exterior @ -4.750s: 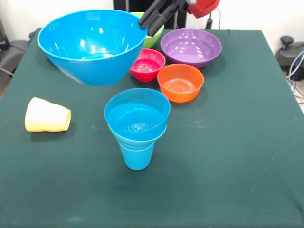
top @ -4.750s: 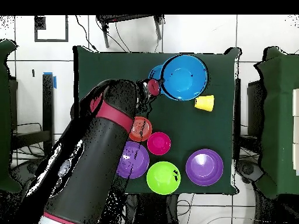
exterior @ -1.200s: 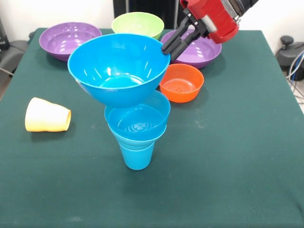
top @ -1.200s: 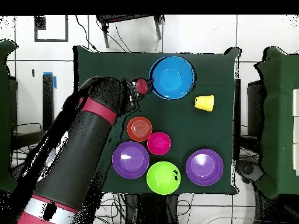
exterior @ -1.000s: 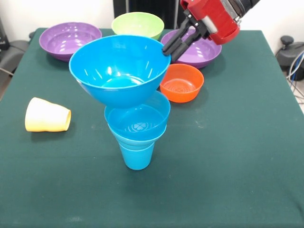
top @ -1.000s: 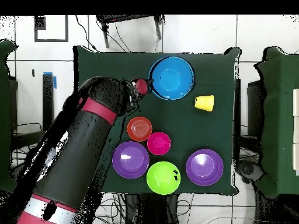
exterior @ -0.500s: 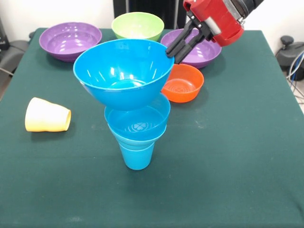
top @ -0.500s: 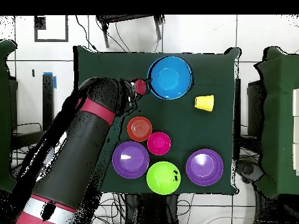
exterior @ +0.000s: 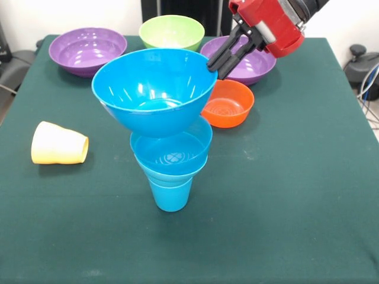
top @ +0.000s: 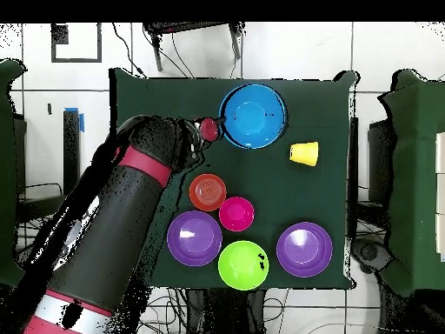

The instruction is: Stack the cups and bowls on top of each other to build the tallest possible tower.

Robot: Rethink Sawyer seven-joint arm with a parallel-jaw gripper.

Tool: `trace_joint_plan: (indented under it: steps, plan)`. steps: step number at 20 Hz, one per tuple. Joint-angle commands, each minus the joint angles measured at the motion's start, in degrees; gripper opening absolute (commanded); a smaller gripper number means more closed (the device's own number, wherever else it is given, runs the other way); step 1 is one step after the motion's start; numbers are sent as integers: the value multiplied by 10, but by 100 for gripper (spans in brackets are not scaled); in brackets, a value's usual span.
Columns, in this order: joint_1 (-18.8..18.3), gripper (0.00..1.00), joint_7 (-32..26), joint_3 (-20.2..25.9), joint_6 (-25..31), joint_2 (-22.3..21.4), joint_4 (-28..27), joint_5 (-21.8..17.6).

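Note:
My gripper [exterior: 214, 65] is shut on the right rim of a large blue bowl [exterior: 154, 89], which hangs level over the tower [exterior: 171, 155]. The tower is a sky-blue tapered cup [exterior: 170, 193] with smaller blue bowls [exterior: 172, 148] nested in its mouth. The large bowl's base overlaps the top bowl's rim, a little left of centre; I cannot tell if they touch. From overhead the large blue bowl [top: 252, 116] covers the tower, with the gripper [top: 214, 129] at its left rim. A pale yellow cup [exterior: 58, 144] lies on its side to the left.
Behind the tower stand an orange bowl [exterior: 228, 103], two purple bowls [exterior: 87, 48] [exterior: 251, 62] and a lime green bowl [exterior: 172, 29]. A pink-red bowl [top: 236, 213] shows only overhead, next to the orange bowl [top: 208, 192]. The arm [top: 122, 235] covers the table's left side overhead.
The large blue bowl, held by the gripper, has shifted right and slightly down towards the tower's top. The other bowls and the yellow cup have not moved.

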Motion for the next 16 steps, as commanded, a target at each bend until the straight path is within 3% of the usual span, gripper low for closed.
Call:
trace_joint_plan:
  steps: [1,16]
  plan:
    - [8,0,107,46,-31,15,10,14]
    - [15,0,113,32,-21,34,-9,12]
